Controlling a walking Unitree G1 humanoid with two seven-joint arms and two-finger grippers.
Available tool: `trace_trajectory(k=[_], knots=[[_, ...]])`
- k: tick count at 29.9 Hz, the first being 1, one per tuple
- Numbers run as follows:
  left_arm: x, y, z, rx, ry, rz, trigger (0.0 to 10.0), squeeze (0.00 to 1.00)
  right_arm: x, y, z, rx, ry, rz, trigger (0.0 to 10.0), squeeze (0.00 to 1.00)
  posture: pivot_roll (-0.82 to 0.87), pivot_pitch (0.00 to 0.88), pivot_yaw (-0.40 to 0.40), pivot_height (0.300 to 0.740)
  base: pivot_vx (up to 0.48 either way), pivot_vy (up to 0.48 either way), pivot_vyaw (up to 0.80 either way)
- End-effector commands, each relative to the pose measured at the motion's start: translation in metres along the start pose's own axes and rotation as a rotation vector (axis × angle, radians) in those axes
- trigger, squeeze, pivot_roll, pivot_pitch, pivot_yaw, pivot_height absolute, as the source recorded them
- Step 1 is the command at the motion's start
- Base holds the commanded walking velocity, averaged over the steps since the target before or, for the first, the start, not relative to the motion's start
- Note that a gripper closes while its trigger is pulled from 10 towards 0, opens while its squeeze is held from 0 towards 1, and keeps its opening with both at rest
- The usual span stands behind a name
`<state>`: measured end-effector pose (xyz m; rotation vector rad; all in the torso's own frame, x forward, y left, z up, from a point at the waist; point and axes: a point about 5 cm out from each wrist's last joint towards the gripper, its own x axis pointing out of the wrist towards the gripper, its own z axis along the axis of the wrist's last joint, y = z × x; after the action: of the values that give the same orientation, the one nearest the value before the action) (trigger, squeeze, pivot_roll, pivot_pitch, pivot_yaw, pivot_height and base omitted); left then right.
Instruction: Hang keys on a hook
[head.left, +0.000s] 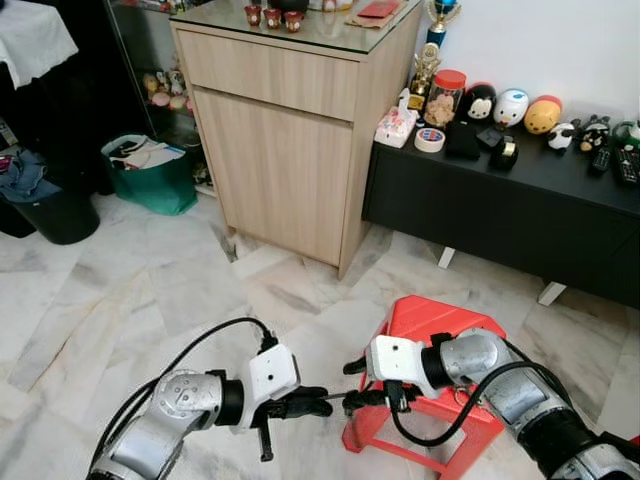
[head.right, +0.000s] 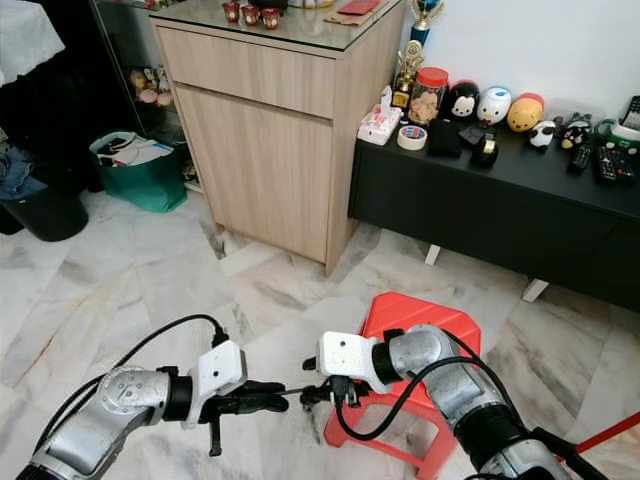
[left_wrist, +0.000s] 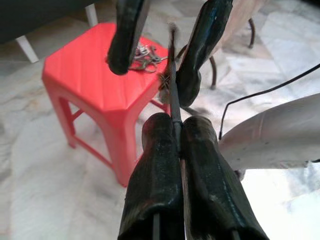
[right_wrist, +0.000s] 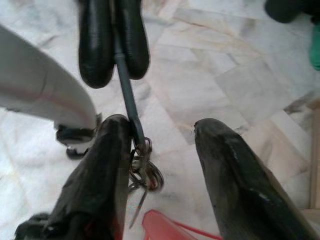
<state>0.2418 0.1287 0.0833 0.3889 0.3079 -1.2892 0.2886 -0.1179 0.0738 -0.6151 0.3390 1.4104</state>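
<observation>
Both arms are low over the marble floor (head.left: 120, 300), tips meeting just left of the red stool (head.left: 440, 325). Left tool (left_wrist: 175, 135) is clamped tight on a thin dark rod – the hook (right_wrist: 127, 95) – holding it roughly level and pointing toward the right arm. Right tool (right_wrist: 162, 150) has its 2 fingers spread apart w/ nothing pinched between them. The keys (right_wrist: 145, 175) hang in a bunch at the far end of the rod, right up against 1 of the right tool's fingers (right_wrist: 107, 165) – can't tell if they're fully looped on. Behind: wood cabinet (head.left: 285, 130), black tabletop (head.left: 560, 165) w/ toys, green bag (head.left: 150, 170) on the floor.
</observation>
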Motion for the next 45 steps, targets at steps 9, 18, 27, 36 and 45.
trace_trajectory(k=[9, 18, 27, 36, 45], knots=[[-0.006, -0.004, -0.023, -0.063, 0.055, 0.032, 0.0, 0.0, -0.013, -0.038, 0.015, 0.098, -0.192, -0.36, 10.0, 0.0, 0.1, 0.07, -0.026, 0.74, 0.0, 0.0, 0.0], [-0.013, -0.007, -0.043, -0.124, 0.094, 0.072, 0.0, 0.0, -0.016, -0.044, -0.007, 0.371, -0.283, -0.571, 10.0, 0.0, 0.1, 0.076, -0.026, 0.74, 0.0, 0.0, 0.0], [-0.014, -0.007, -0.056, -0.148, 0.113, 0.136, 0.0, 0.0, -0.01, -0.035, -0.026, 0.465, -0.233, -0.605, 10.0, 0.0, 0.1, 0.081, -0.024, 0.74, 0.0, 0.0, 0.0], [-0.019, 0.008, -0.087, -0.218, 0.155, 0.451, 10.0, 0.0, 0.0, -0.007, -0.073, 0.685, -0.02, -0.776, 10.0, 0.0, 0.1, 0.074, -0.023, 0.74, 0.0, 0.0, 0.0], [-0.034, -0.002, -0.137, -0.451, 0.28, 0.82, 10.0, 0.0, 0.009, 0.057, -0.123, 1.04, 0.186, -0.947, 10.0, 0.0, 0.09, 0.062, -0.024, 0.74, 0.0, 0.0, 0.0]])
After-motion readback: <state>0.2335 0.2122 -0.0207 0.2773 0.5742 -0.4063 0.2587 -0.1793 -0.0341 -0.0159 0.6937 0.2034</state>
